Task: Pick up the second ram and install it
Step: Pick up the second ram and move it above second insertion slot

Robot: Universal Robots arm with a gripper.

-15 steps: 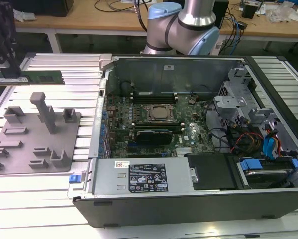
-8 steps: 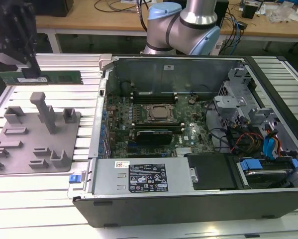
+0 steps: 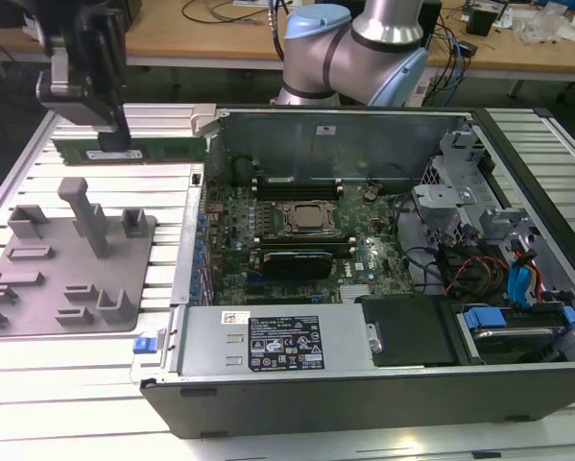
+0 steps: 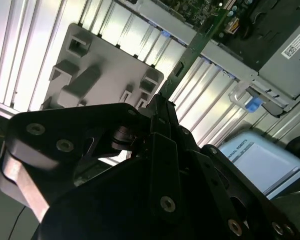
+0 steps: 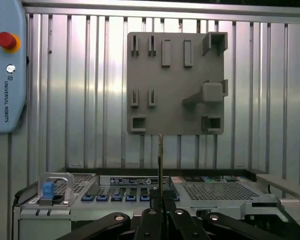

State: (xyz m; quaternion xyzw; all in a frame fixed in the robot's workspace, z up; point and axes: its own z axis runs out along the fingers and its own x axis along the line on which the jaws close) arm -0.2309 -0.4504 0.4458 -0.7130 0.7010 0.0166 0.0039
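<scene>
Gripping the second ram (image 3: 162,151) at the exterior view's upper left, the gripper (image 3: 109,142) has its fingers closed on the stick near its middle. The green board runs level toward the exterior view's right, ending near the corner of the open computer case (image 3: 364,125). The gripper's upper body is cut off by the frame edge, and its fingers hide the part of the stick they clamp. The stick hangs clear of the ribbed metal table (image 3: 76,375).

In the first wrist view the second ram (image 5: 161,160) shows edge-on as a thin line rising from the gripper (image 5: 161,200), so its chips are hidden. In the second wrist view the gripper (image 4: 160,102) and its black body cover much of the scene, and the second ram (image 4: 200,42) reaches away over the table.

The grey fixture tray (image 3: 37,288) lies near the stick, at the exterior view's left, and shows in both wrist views (image 4: 109,65) (image 5: 175,100). Inside the case lie the motherboard (image 3: 364,259) and processor socket (image 3: 311,219); which slots beside it are filled is hard to make out. The case wall stands between tray and motherboard. A teach pendant (image 5: 7,100) lies on the table.
</scene>
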